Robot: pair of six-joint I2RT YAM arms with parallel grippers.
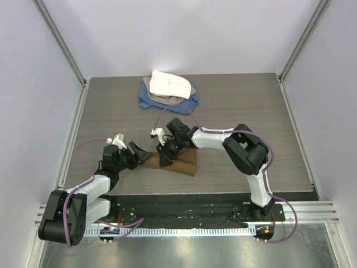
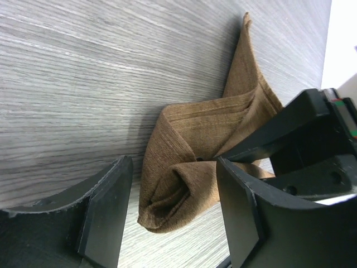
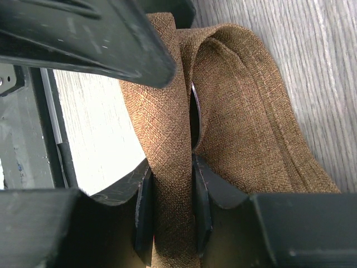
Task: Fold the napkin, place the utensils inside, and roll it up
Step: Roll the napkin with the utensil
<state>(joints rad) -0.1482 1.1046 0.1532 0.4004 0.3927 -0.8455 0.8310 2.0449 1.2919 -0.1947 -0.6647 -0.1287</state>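
One napkin (image 1: 187,162) | right hand (image 3: 172,206) pinching its fold | left hand (image 2: 173,209) spread around end

Robotics laboratory test cell. A grey wood-grain table (image 1: 234,106) is enclosed on its left, right and far sides by plain white panels (image 1: 184,33) held in aluminium posts (image 1: 60,40). The left arm (image 1: 92,187) and right arm (image 1: 215,137), trailing purple cables (image 1: 272,152), are bolted to a metal rail (image 1: 312,209) at the near edge.
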